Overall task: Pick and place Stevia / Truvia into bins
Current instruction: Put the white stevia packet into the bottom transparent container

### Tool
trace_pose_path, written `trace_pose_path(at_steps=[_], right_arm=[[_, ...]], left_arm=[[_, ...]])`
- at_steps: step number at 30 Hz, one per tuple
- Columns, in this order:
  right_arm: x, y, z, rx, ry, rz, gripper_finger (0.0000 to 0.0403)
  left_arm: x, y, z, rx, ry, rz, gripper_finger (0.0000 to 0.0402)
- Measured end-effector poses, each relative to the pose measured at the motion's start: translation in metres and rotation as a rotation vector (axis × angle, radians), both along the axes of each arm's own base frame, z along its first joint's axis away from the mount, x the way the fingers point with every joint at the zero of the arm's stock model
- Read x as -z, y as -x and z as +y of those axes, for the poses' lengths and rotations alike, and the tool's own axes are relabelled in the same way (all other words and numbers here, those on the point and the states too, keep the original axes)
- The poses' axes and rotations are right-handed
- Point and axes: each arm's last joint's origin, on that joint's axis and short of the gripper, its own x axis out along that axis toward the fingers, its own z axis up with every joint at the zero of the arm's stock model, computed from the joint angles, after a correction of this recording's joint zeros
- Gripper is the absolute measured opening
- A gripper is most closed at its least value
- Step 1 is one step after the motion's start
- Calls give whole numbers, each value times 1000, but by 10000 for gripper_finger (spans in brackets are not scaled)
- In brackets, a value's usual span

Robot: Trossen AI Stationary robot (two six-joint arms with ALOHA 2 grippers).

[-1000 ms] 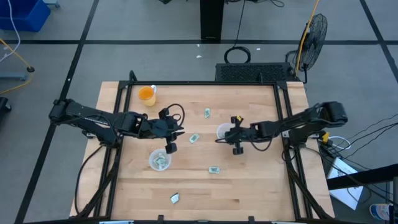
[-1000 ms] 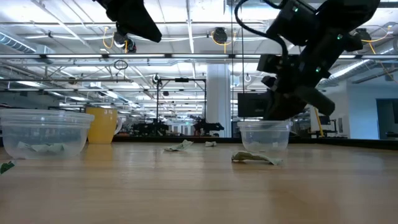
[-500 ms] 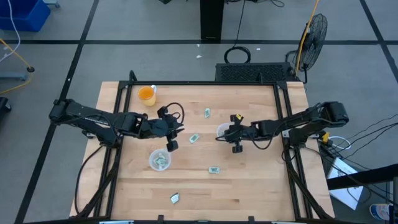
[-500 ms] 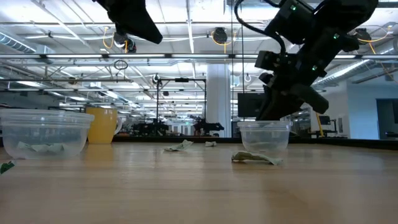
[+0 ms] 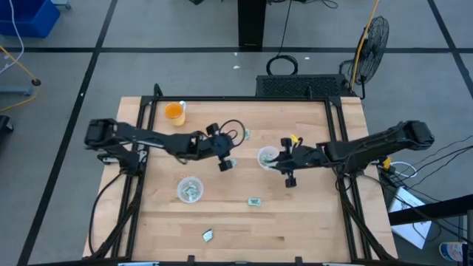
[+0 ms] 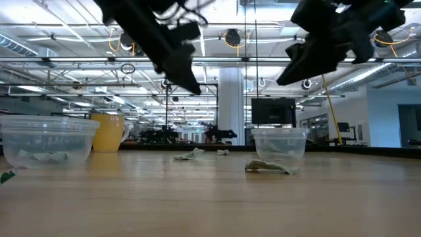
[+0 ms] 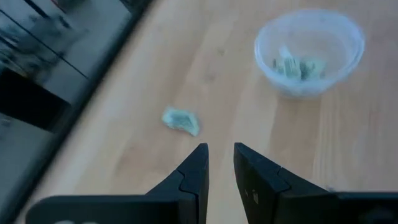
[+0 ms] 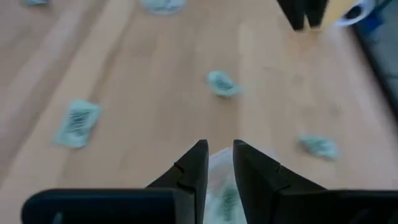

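Pale green sachets lie flat on the wooden table: one [image 5: 246,134] toward the far side, one [image 5: 254,201] and one [image 5: 208,235] nearer the front. The left clear cup [image 5: 190,190] and the right clear cup [image 5: 266,156] each hold sachets. My left gripper [image 5: 225,154] hangs partly open and empty above the table between the cups. In its wrist view [image 7: 221,155] a sachet [image 7: 181,120] and the right cup [image 7: 309,50] lie ahead. My right gripper [image 5: 281,161] is partly open and empty just above the right cup [image 8: 221,186].
An orange-filled cup [image 5: 174,111] stands at the table's far left. Black frame rails run along the table's left and right sides. In the low view, one sachet [image 6: 268,167] lies in front of the right cup [image 6: 279,141] and another [image 6: 191,155] lies at mid table.
My left gripper has swung from beside the left cup toward the table's right and far edges and come lower. My right gripper has risen out of the right cup and drawn back a little toward the right edge.
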Motion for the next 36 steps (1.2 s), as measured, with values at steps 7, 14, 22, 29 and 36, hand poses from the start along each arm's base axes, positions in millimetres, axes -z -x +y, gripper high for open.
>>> trace_pose_path(at_steps=[7,14,22,29,36], right_arm=[[20,8,7,-64,-27,29,71],[26,8,5,-75,-12,-78,71],[26,7,5,-87,12,-86,71],[26,7,1,-71,11,-87,71],[26,7,1,-67,10,-84,71]], left_arm=[[41,-24,21,11,-9,22,91],[70,-36,47,-55,-13,3,148],[93,-49,67,-25,52,-93,194],[110,-55,73,-65,23,-52,183],[113,-52,88,-106,25,-48,160]])
